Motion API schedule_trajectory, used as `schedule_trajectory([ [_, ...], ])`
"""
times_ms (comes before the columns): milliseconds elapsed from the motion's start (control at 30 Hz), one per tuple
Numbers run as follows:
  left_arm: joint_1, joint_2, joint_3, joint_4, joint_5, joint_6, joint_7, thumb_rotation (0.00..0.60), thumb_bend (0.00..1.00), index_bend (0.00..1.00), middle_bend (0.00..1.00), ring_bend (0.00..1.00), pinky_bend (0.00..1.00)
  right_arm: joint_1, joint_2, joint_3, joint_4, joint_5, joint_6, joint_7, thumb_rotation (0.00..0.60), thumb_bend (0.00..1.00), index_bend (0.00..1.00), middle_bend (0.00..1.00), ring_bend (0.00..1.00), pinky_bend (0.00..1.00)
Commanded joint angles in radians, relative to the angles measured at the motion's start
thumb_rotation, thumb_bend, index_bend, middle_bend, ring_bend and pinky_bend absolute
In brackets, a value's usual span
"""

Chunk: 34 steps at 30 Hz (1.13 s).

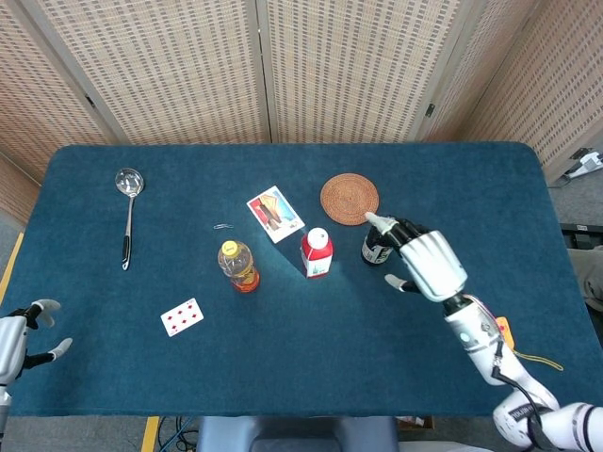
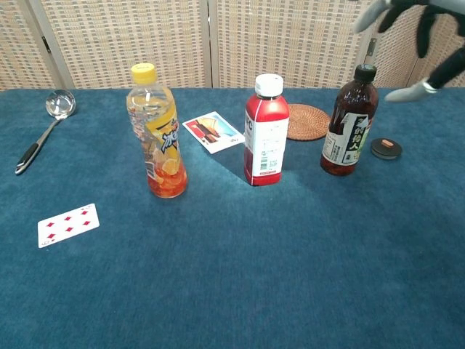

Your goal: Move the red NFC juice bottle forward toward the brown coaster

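Now, by label:
Red NFC juice bottle (image 1: 317,254): upright on the surface (image 1: 471,188), white cap up, long axis vertical; near the brown coaster (image 1: 350,199) but apart from it, on the robot's side and a little left.
Facing: printed white label turned toward the chest view; no lean visible.
Brown coaster: flat, bare, just beyond the bottle.
Dark sauce bottle (image 2: 349,122): upright, just right of the red bottle, near the coaster's edge.
Black cap (image 2: 386,148): lying beside the dark bottle's far side.
Right hand (image 1: 429,266): raised above the surface to the right of the dark bottle, fingers spread, holding nothing, touching nothing.
Left hand (image 1: 21,334): at the near left edge, fingers apart, holding nothing; well apart from everything.
Yellow-capped drink bottle (image 1: 239,266): upright, left of the red bottle.
Picture card (image 1: 275,213): flat, between the two bottles and further back.
Diamonds card (image 1: 182,316): flat, near left.
Ladle (image 1: 127,211): lying far left.
Task state, as judged: bottle standing free close to the coaster; looks placed or nearly so.
Risk: tall narrow bottle, high centre; a sideways brush from the right hand would tip it.
Risk: dark sauce bottle close by; any reach past it could knock it over.
Risk: further pushing could ride the base onto the coaster's rim and leave it tilted.
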Motion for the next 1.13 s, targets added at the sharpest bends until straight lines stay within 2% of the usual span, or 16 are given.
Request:
schedule_trajectory([
  [33, 0.001, 0.002, 0.004, -0.007, 0.01, 0.004, 0.004, 0.6, 0.12, 0.66, 0.53, 0.5, 0.66, -0.088, 0.064, -0.062, -0.046, -0.067, 0.095, -0.046, 0.6, 0.12, 0.08, 0.25, 0.23, 0.53],
  [300, -0.005, -0.007, 0.014, -0.018, 0.026, -0.006, 0.01, 0.6, 0.12, 0.64, 0.52, 0.49, 0.68, -0.265, 0.106, -0.167, 0.013, -0.173, 0.278, 0.04, 0.6, 0.14, 0.16, 0.28, 0.23, 0.53],
  [400, -0.007, -0.012, 0.015, -0.012, 0.032, -0.004, 0.009, 0.6, 0.12, 0.63, 0.52, 0.48, 0.69, -0.333, 0.09, -0.182, 0.07, -0.191, 0.363, 0.089, 0.6, 0.15, 0.19, 0.3, 0.23, 0.53],
  [533, -0.005, -0.018, 0.011, -0.005, 0.039, 0.009, -0.004, 0.6, 0.12, 0.63, 0.52, 0.48, 0.69, -0.411, 0.06, -0.184, 0.169, -0.185, 0.458, 0.19, 0.6, 0.16, 0.24, 0.33, 0.24, 0.53],
  [633, -0.003, -0.019, 0.014, -0.003, 0.043, 0.012, -0.005, 0.6, 0.12, 0.63, 0.52, 0.48, 0.69, -0.444, 0.052, -0.176, 0.207, -0.167, 0.483, 0.233, 0.6, 0.17, 0.24, 0.33, 0.24, 0.53],
  [967, -0.013, -0.023, 0.017, -0.005, 0.057, 0.006, 0.007, 0.6, 0.12, 0.63, 0.52, 0.48, 0.69, -0.48, 0.092, -0.143, 0.213, -0.103, 0.45, 0.296, 0.6, 0.17, 0.24, 0.33, 0.24, 0.53],
  [1133, -0.02, -0.032, 0.023, 0.002, 0.059, -0.011, 0.018, 0.6, 0.12, 0.63, 0.52, 0.48, 0.69, -0.484, 0.098, -0.129, 0.209, -0.113, 0.447, 0.316, 0.6, 0.17, 0.24, 0.33, 0.24, 0.53],
])
